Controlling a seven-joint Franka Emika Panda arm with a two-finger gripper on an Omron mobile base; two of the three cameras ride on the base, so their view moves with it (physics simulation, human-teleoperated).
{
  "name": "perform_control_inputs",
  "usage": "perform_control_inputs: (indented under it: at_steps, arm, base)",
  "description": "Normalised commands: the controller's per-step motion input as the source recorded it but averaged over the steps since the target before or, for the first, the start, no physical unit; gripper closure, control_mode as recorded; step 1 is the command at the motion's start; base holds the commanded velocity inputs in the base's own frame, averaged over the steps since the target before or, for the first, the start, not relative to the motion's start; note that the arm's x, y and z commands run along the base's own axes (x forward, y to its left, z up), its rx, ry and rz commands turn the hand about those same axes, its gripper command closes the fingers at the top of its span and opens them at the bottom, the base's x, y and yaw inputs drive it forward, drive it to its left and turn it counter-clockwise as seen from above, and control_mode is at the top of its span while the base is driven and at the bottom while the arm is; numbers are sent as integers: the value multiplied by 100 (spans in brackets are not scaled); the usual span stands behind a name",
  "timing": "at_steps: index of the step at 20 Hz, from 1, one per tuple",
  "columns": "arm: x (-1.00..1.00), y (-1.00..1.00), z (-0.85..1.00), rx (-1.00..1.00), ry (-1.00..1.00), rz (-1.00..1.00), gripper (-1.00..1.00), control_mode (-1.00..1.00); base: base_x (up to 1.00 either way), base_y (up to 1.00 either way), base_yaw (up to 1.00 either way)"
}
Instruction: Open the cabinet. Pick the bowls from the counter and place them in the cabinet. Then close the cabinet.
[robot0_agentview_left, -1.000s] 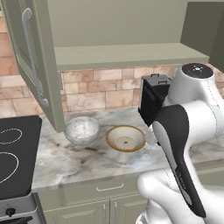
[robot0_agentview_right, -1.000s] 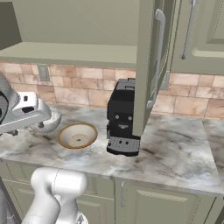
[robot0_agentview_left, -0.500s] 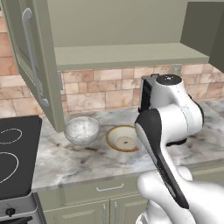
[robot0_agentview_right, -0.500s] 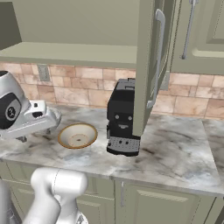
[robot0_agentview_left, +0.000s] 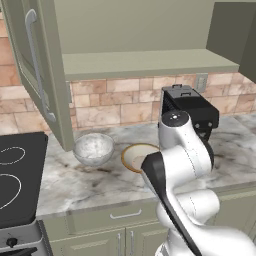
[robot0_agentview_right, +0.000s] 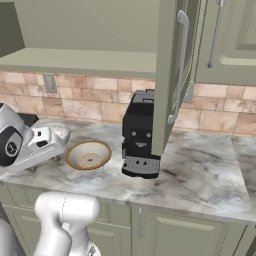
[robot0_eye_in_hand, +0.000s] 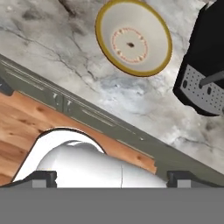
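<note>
The olive-green cabinet stands open, its left door (robot0_agentview_left: 35, 75) and right door (robot0_agentview_right: 172, 75) swung out over a bare pale shelf (robot0_agentview_left: 150, 62). Both bowls sit on the marble counter (robot0_agentview_left: 75, 182). The speckled grey-white bowl (robot0_agentview_left: 93, 148) is on the left, and the tan bowl (robot0_agentview_left: 136, 156) sits right of it, partly behind my arm. From the hand view, the tan bowl (robot0_eye_in_hand: 133, 37) lies ahead at the top. My gripper (robot0_eye_in_hand: 111, 177) is open and holds nothing, hovering over the counter's front edge, short of the bowls.
A black coffee machine (robot0_agentview_right: 142, 135) stands on the counter just right of the tan bowl, under the open right door. The black stovetop (robot0_agentview_left: 17, 175) lies at the left end. Lower cabinet fronts (robot0_agentview_right: 165, 230) and wooden floor (robot0_eye_in_hand: 26, 118) are below the counter edge.
My arm has swung left across the left base view, and the hand has sunk a little towards the counter. Bowls and doors have not moved.
</note>
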Motion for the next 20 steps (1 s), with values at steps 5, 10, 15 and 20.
perform_control_inputs:
  at_steps: [5, 10, 15, 20]
  arm:
    - [40, 1, -3, -1, 0, 0, -100, -100]
    - [46, 7, -12, -2, 0, 0, -100, -100]
    - [46, 11, -37, -4, 0, 0, -100, -100]
    - [34, 14, -45, -6, 0, 0, -100, -100]
  base:
    - [0, 0, 0]
    - [0, 0, 0]
    - [0, 0, 0]
    - [0, 0, 0]
